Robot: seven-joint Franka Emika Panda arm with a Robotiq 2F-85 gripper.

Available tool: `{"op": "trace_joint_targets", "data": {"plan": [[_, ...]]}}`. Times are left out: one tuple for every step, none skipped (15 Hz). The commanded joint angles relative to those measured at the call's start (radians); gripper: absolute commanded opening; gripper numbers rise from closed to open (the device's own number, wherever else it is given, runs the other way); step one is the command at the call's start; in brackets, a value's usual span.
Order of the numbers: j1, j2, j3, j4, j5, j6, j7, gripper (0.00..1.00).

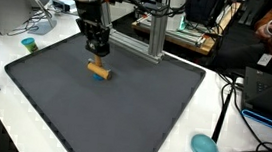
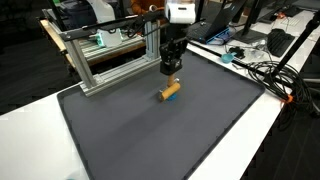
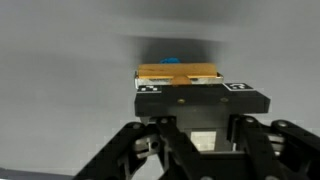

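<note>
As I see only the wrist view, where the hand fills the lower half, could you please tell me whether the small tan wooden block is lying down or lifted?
Observer: The small tan wooden block is lifted above the dark grey mat. The hand is gripping it.
Operator: Thank you. Is anything standing close by?
Observer: A silver aluminium frame stands along the mat's edge behind the hand, apart from the block.
Operator: Is anything else within sight?
Observer: A teal round-headed utensil lies off the mat, on the white table near one corner.
</note>
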Motion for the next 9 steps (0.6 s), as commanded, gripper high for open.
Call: {"op": "trace_joint_targets", "data": {"plan": [[-0.018, 0.045, 0.003, 0.042, 0.003, -0.034, -0.044, 0.23], [-0.016, 0.055, 0.0, 0.049, -0.003, -0.026, -0.038, 0.23], [-0.017, 0.066, 0.0, 0.059, -0.002, -0.027, -0.038, 0.23], [-0.019, 0.075, 0.002, 0.066, 0.003, -0.035, -0.041, 0.23], [-0.017, 0.085, -0.002, 0.076, -0.004, -0.053, -0.035, 0.23], [-0.017, 0.093, -0.003, 0.085, -0.005, -0.071, -0.032, 0.23], [-0.017, 0.098, -0.005, 0.092, -0.007, -0.087, -0.028, 0.23], [-0.018, 0.105, -0.006, 0.099, -0.006, -0.097, -0.026, 0.23], [-0.021, 0.11, -0.006, 0.106, -0.002, -0.105, -0.028, 0.23]]}}
